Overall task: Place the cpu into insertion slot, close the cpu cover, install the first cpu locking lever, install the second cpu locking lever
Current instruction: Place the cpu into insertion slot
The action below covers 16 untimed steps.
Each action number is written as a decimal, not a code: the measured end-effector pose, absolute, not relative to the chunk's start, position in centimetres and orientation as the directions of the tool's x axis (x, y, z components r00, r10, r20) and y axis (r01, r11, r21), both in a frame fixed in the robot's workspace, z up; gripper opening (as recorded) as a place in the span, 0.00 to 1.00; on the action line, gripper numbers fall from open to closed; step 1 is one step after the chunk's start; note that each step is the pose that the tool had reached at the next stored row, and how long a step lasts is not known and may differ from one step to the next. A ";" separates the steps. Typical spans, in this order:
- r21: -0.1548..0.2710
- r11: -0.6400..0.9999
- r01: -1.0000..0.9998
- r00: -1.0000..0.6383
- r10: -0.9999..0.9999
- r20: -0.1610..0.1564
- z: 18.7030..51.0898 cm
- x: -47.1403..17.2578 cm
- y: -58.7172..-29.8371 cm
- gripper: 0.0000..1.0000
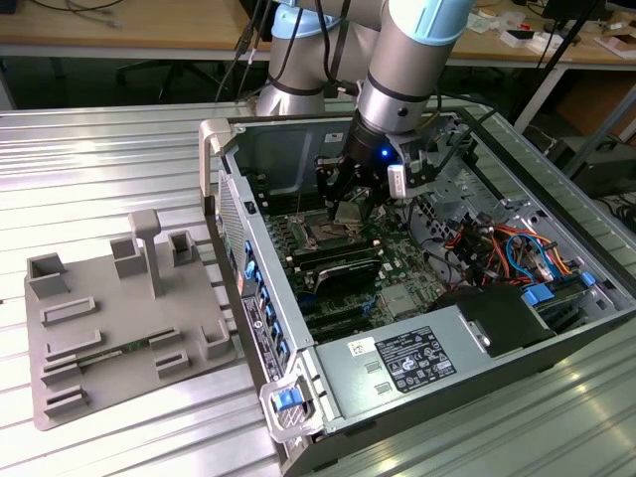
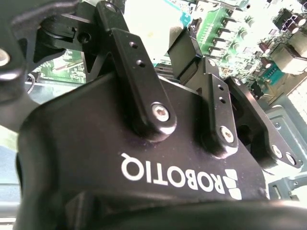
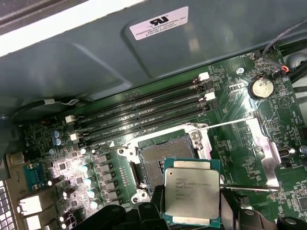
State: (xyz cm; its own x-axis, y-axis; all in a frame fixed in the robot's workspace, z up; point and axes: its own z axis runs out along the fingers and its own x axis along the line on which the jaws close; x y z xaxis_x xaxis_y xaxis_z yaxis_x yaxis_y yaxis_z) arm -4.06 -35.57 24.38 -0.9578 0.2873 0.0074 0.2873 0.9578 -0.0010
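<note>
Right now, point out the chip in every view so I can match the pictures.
Exterior view: the chip hangs in the tool, close to the open socket inside the case.
First wrist view: the chip overlaps the socket's corner, held by the tool.
Second wrist view: I cannot pick it out past the tool's black body.
Shared landmark: the green board, in all three views.

Ribbed metal desk (image 1: pixel 109 149) w/ 2 things on it: open PC case (image 1: pixel 234 219) on the exterior view's right, grey holder plate (image 1: pixel 109 303) just beside it on the exterior view's left.
</note>
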 end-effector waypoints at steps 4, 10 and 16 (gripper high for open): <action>-0.001 0.956 0.295 -0.955 0.295 0.007 24.4 -4.1 -35.6 0.55; -0.001 0.953 0.303 -0.953 0.303 0.007 24.3 -4.1 -35.6 0.55; -0.001 0.950 0.312 -0.950 0.312 0.007 24.3 -4.1 -35.6 0.55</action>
State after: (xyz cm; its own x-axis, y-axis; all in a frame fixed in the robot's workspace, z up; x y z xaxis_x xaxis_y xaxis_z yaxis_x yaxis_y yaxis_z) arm -4.06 -35.57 24.33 -0.9499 0.3124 0.0072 0.3124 0.9499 -0.0015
